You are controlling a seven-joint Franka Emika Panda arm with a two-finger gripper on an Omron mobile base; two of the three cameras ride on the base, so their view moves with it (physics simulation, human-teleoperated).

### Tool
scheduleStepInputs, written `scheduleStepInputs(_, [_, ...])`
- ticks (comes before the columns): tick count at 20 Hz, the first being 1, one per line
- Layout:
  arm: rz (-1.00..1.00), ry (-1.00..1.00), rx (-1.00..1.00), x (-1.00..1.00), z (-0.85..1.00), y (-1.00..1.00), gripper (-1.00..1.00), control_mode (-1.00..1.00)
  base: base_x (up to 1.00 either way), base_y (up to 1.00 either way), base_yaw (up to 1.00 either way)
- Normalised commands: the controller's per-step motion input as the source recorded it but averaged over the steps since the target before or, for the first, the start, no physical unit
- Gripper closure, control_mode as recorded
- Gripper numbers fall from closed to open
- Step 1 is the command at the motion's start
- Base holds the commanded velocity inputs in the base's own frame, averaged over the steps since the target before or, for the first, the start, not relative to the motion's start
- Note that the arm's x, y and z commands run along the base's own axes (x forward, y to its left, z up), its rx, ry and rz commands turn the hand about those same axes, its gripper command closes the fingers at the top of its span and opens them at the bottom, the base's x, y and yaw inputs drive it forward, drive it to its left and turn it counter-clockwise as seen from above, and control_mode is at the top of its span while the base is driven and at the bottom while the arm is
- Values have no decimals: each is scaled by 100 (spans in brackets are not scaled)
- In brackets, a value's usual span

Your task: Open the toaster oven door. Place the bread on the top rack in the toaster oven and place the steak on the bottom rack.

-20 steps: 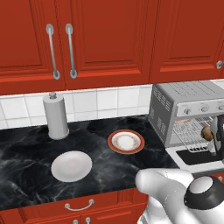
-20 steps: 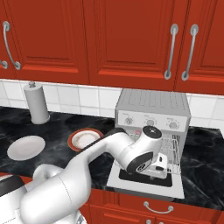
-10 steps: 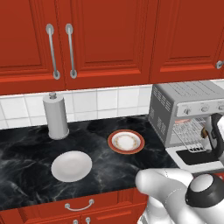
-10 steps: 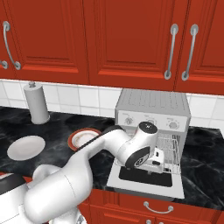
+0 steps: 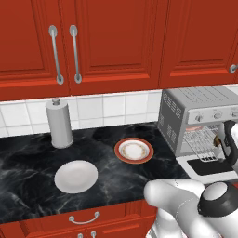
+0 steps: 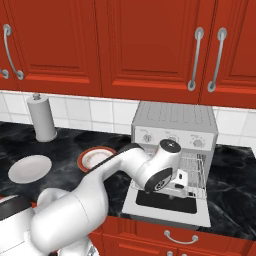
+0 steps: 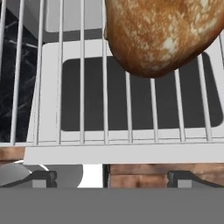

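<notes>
The bread [image 7: 164,35] lies on the top rack [image 7: 105,109], above the lowered toaster oven door [image 6: 167,202]. The jaws stand open, holding nothing.

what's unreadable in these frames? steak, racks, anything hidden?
- Steak: I can't find it. The red-rimmed plate and white plate look bare.
- Toaster oven interior: in the right base view the arm's wrist covers much of it.
- Bread: cut off by the hand view's top edge; a wire rack runs beneath it, top or bottom unclear.
- Claw: too small in the right base view.
</notes>
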Motion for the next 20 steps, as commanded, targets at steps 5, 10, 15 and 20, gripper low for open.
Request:
scheduleStepInputs(5, [0,-3,3,11,-9,0,-100,-100,0,0,0])
scheduleStepInputs(10, [0,-5,2,18,-3,0,-100,-100,0,0,0])
scheduleStepInputs(15, [0,-4,2,12,-4,-1,-100,-100,0,0,0])
scheduleStepInputs(20, [0,-4,0,-15,-14,-8,-100,-100,0,0,0])
